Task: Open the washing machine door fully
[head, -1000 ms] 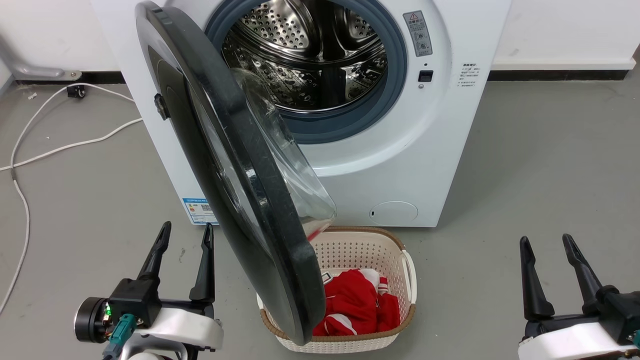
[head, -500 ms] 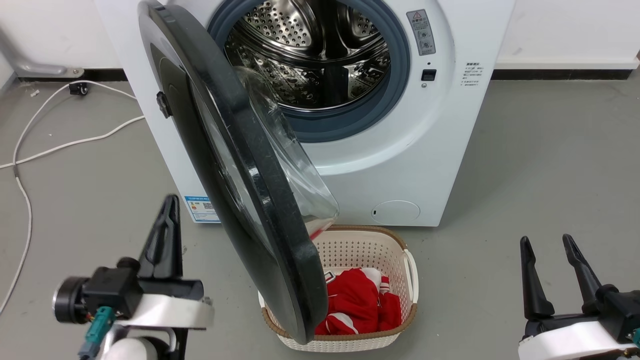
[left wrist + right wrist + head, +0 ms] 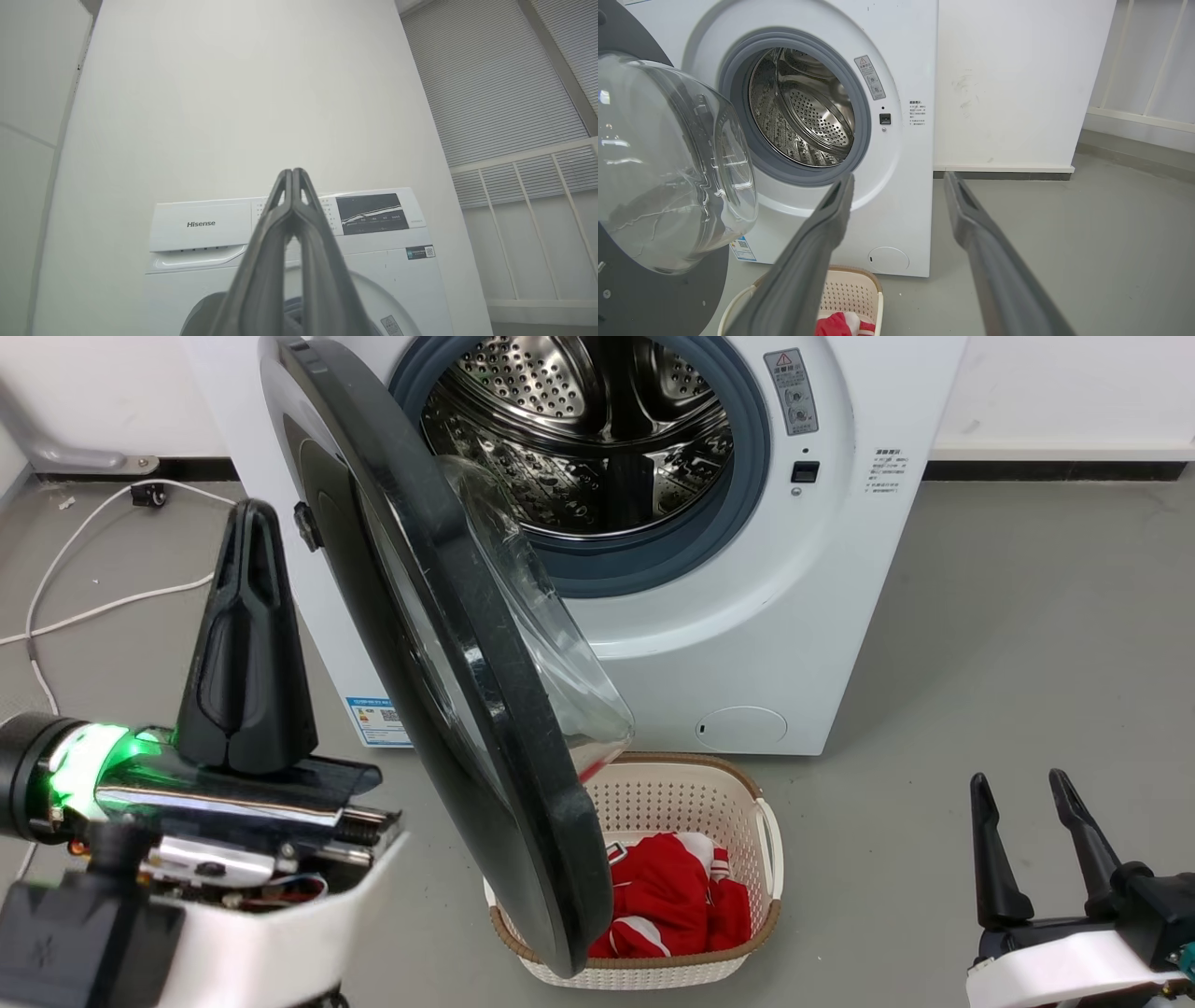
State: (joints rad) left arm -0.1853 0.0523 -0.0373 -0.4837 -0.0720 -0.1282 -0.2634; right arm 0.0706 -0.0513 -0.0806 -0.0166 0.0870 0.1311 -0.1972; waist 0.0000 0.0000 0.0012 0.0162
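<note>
My left gripper (image 3: 247,523) has climbed since a second ago and now looms close under the head camera. Its two fingers, spread back then, are pressed tip to tip with nothing between them. In the left wrist view the gripper (image 3: 292,173) points at the wall above the control panel of the washing machine (image 3: 201,224).

I count one washing machine (image 3: 747,616) and one washing machine door (image 3: 448,644). The door is swung out on its left-hand hinge to roughly halfway, not flat back, with its glass bowl facing the one steel drum (image 3: 579,429). The left gripper stands left of the door's outer face.

My right gripper (image 3: 1018,784) sits low at the right, well apart from the door. Its two fingers are spread wide and empty, which the right wrist view confirms (image 3: 899,179).

One cream basket (image 3: 770,840) stands before the machine, holding one red garment (image 3: 667,896). One blue sticker (image 3: 373,721) shows on the lower front.
</note>
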